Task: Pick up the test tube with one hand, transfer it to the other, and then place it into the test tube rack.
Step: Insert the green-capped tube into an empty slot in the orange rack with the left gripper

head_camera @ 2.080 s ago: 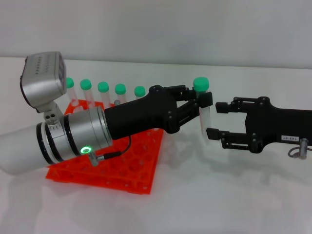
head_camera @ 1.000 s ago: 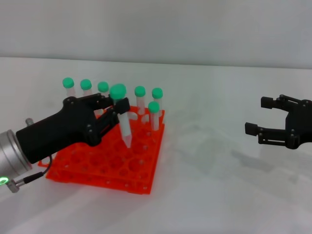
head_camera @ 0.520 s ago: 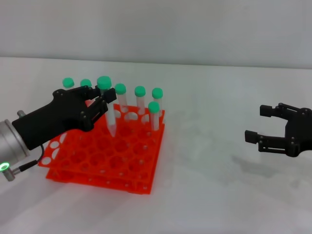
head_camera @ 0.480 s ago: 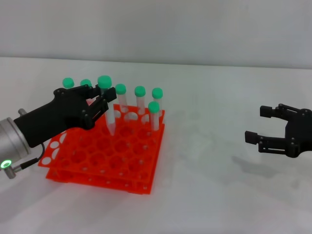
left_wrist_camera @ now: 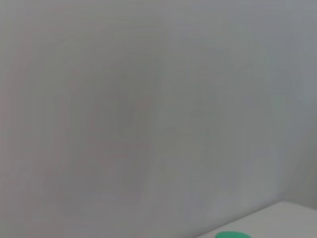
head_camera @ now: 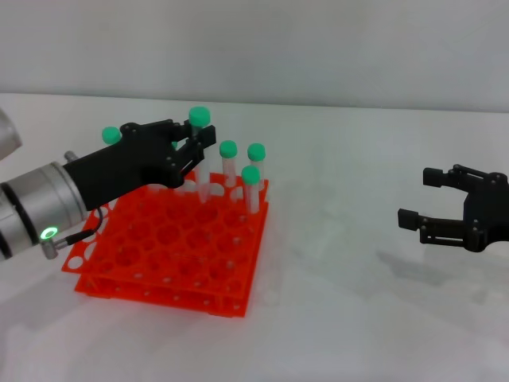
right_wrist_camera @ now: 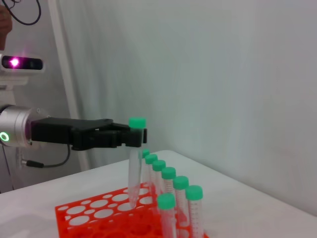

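- Test tube (head_camera: 198, 151): clear, green-capped, held upright just below its cap; its tapered tip is seen in the right wrist view (right_wrist_camera: 134, 163) at a hole in front of the back row of the rack. Whether the tip has entered the hole cannot be told.
- Left gripper (head_camera: 193, 150): black, on a thick silver forearm with a lit green ring; reached over the back-left part of the rack, its fingers closed on the test tube near the cap. Also seen from the side in the right wrist view (right_wrist_camera: 133, 137).
- Test tube rack (head_camera: 171, 251): orange-red, two-tier, with a grid of round holes; stood on the left half of the white table (head_camera: 342, 318).
- Other green-capped tubes (head_camera: 242, 175): stood upright in the back row and at the back-right corner of the rack; one cap (head_camera: 110, 134) is seen behind the left gripper at the back-left corner.
- Right gripper (head_camera: 433, 199): slim and black, held above the table near its right edge, well apart from the rack; its pronged fingers are spread wide and nothing is held.
- Left wrist view: only a pale blank wall, a corner of the white table and the edge of a green cap (left_wrist_camera: 233, 235) are shown.
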